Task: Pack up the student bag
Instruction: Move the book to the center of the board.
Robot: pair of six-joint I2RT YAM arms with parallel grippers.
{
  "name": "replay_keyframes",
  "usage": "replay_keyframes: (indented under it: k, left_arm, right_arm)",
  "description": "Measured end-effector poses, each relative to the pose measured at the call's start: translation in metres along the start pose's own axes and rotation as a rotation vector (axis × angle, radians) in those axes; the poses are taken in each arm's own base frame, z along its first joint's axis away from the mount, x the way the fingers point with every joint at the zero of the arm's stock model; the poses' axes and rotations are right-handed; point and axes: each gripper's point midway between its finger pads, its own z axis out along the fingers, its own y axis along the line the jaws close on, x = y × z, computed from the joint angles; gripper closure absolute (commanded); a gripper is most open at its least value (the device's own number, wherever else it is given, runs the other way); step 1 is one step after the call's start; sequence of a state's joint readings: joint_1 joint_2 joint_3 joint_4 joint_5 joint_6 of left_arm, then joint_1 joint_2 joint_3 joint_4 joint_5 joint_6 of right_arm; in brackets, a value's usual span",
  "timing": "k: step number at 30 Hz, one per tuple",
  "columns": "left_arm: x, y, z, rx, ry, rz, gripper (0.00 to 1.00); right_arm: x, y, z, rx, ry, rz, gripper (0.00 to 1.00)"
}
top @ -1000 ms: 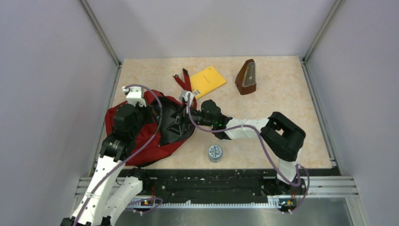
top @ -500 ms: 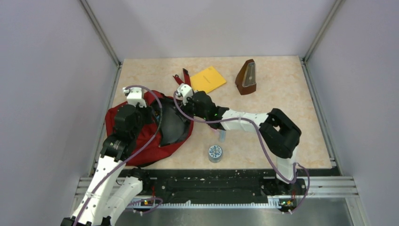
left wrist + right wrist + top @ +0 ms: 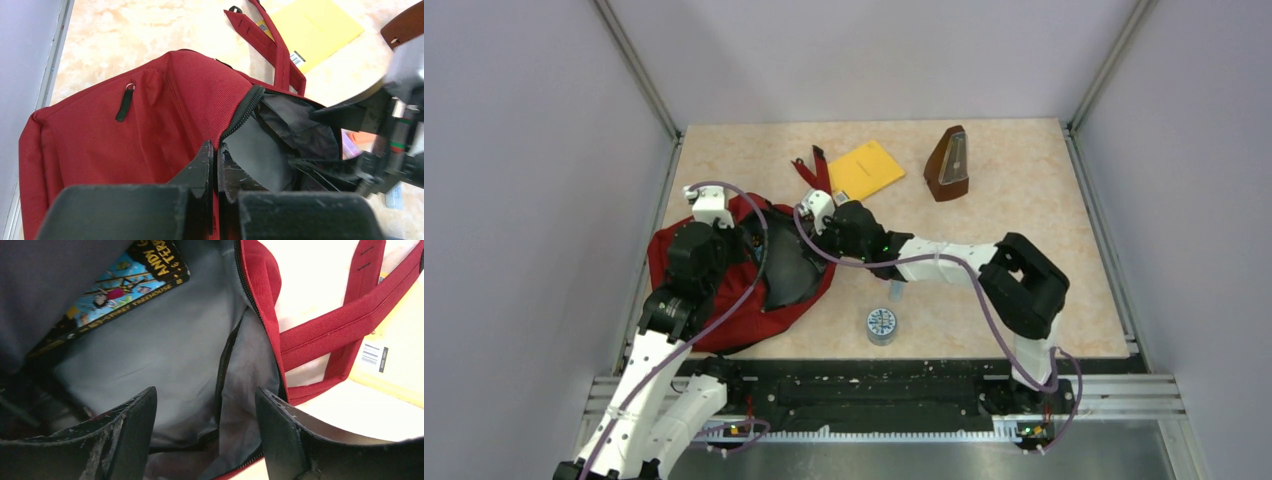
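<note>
Student bag [image 3: 724, 300] lies unzipped on the table [image 3: 1024, 200]. Left gripper [image 3: 215, 157] is pinched tight on the bag's zip edge; right gripper [image 3: 205, 400] hangs over its mouth, jaws wide, holding nothing. 1 book [image 3: 115, 295] lies inside the bag.

At least eight things.
One student bag [image 3: 724, 310] at 9 o'clock on the tabletop [image 3: 1044, 200], one picture book [image 3: 115, 295] inside it, one yellow booklet [image 3: 867, 170] at 12, one wooden metronome [image 3: 948, 165] at 1, one round tin [image 3: 881, 325] and one small pale item [image 3: 894, 291] at 6, one purple and one orange item just right of the bag.
</note>
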State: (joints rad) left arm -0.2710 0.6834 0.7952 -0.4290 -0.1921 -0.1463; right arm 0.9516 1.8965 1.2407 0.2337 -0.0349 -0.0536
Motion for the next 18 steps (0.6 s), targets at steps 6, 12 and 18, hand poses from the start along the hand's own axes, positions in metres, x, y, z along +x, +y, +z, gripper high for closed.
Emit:
replay_keyframes:
  k: [6, 12, 18]
  left_arm:
    - [0.0, 0.002, 0.0, -0.009, 0.0, 0.0, 1.0]
    - [0.001, 0.002, 0.001, -0.012, 0.004, 0.001, 1.0]
    - [0.002, 0.002, 0.002, -0.012, 0.008, 0.004, 1.0]
  right_arm:
    - [-0.041, -0.003, -0.035, 0.028, -0.075, 0.013, 0.23]
    - [-0.056, -0.019, -0.043, 0.104, -0.118, 0.019, 0.28]
    - [-0.004, -0.033, -0.02, 0.175, 0.016, 0.032, 0.64]
